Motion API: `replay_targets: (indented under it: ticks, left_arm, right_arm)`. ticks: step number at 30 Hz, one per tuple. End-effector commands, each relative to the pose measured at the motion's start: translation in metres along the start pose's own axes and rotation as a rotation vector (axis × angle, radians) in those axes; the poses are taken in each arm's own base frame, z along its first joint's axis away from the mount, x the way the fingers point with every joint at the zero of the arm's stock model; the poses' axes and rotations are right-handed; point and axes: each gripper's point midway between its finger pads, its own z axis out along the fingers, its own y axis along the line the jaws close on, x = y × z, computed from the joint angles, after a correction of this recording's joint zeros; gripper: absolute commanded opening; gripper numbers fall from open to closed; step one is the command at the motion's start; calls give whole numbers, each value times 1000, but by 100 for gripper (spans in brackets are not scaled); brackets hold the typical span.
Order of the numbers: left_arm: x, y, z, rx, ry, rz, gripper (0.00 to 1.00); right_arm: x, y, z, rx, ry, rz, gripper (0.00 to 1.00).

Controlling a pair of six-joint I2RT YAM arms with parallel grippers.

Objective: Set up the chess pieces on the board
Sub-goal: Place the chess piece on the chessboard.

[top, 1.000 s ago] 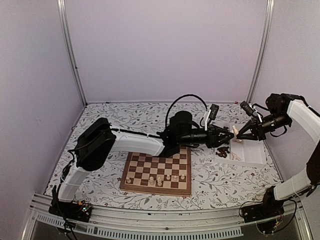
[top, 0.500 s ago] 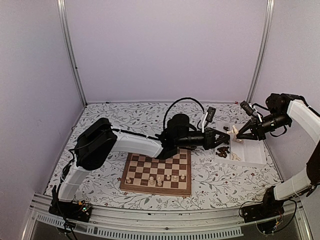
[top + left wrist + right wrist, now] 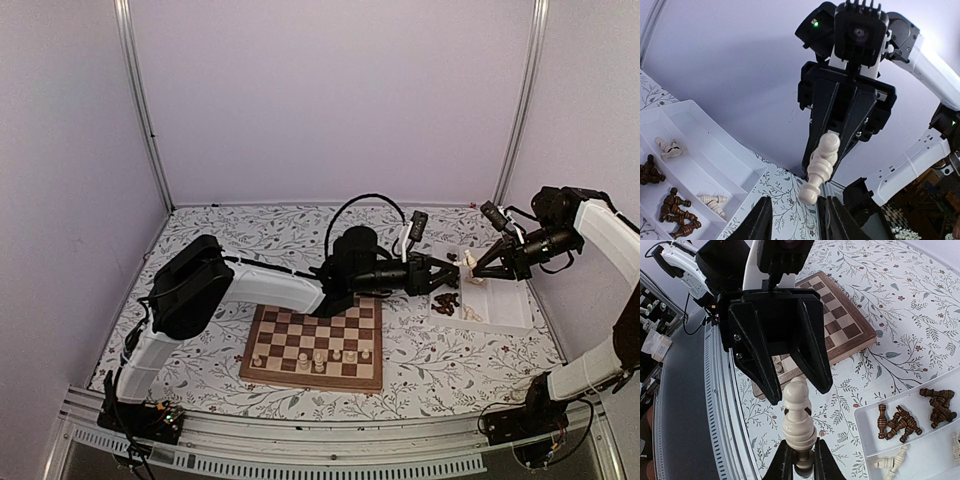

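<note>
As right tool grips chessman, board beyond

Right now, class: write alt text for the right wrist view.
The right gripper pinches one end of a pale cream carved wooden chess piece; the left gripper, black jaws open, straddles its free end. A checked wooden chessboard lies behind.

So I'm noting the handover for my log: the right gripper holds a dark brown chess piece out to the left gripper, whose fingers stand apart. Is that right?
Not quite. The chess piece is pale cream, not dark brown. The right wrist view shows it clamped by its base in the right gripper, its head pointing at the left gripper, whose fingers do stand apart.
</note>
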Motion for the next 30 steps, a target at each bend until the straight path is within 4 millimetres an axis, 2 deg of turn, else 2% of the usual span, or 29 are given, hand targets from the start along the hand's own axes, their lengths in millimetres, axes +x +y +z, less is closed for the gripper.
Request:
replay_targets:
  ticks: [1,10,23,27,30]
  left_arm:
    - [-28,-14,-1,36,-48,34,36]
    - [-31,-25,2,88,-47,47,33]
    - [-33,-21,1,49,-47,33,11]
    - [-41,-18,-10,-20,-29,33,6]
    - [-51,-19,-28,-103,16,55,5]
  right_arm:
    - [-10,6,-3,-14,-37,-43,8]
    - [-10,3,-2,-7,-39,-37,8]
    - [-11,0,-2,1,-42,-31,7]
    - [-14,-2,-3,14,-44,-31,7]
    - [-15,-10,-2,35,-48,-28,6]
